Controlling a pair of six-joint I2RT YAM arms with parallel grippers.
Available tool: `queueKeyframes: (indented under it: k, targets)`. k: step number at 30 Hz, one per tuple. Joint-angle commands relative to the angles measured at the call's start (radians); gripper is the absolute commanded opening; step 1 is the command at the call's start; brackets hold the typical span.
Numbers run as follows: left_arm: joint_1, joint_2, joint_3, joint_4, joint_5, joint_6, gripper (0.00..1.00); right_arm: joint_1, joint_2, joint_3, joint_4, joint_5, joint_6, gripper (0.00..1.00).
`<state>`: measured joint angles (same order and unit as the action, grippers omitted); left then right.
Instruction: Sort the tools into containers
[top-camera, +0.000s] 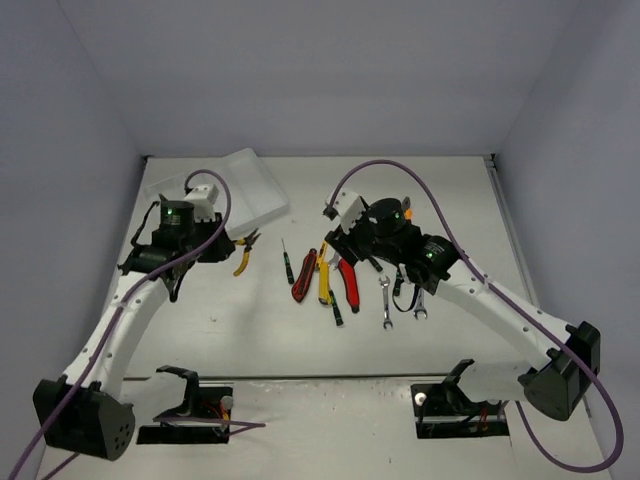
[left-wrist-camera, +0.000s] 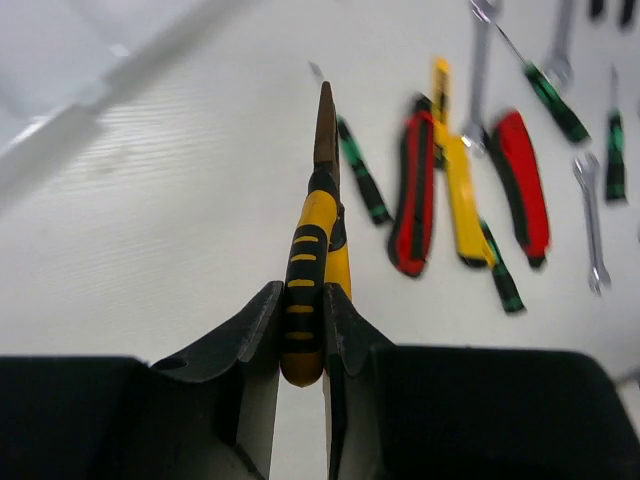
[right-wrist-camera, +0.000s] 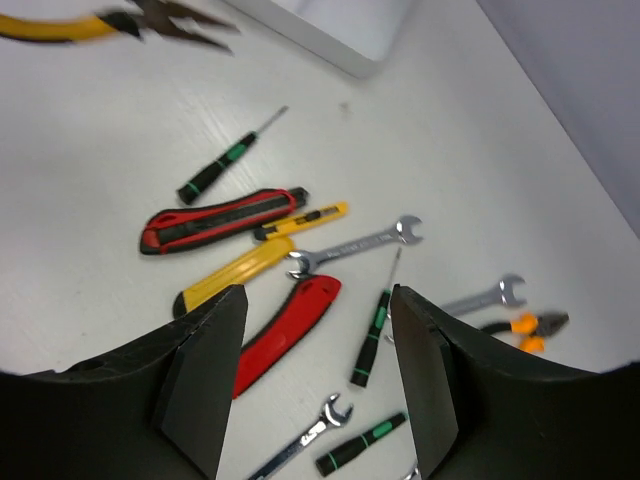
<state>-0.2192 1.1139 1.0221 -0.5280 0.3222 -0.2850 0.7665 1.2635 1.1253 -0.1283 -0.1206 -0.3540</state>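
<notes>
Step in hand, as I read it: ferrying one piece to its bin. The left tool (left-wrist-camera: 302, 300) is pinched narrow on the butt of the yellow-and-black-handled pliers (left-wrist-camera: 318, 215), whose nose points straight out ahead of it. The flat translucent white plastic tray (top-camera: 255, 185) sits ahead and to the left of that tool, near but not under it.

Next move calls for a swing left over a compartment, then a descent before I let go. The long overhang could clip the rim.

The left arm (top-camera: 120, 320) is stretched forward with the wrist raised.

The right tool (right-wrist-camera: 318, 300) is half-spread and empty. Under it lies the loose pile on the white surface (right-wrist-camera: 100, 130): red-and-black utility knife (right-wrist-camera: 222, 218), green-black screwdrivers (right-wrist-camera: 372, 335), silver wrenches (right-wrist-camera: 355, 243). The right arm (top-camera: 500, 305) reaches in with the wrist pitched down.
</notes>
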Motion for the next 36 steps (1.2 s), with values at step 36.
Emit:
queueKeyframes:
  k: [36]
  targets:
    - [0.437, 0.475, -0.107, 1.054, -0.436, -0.376, 0.0, -0.093, -0.226, -0.253, 0.119, 0.188, 0.305, 0.56]
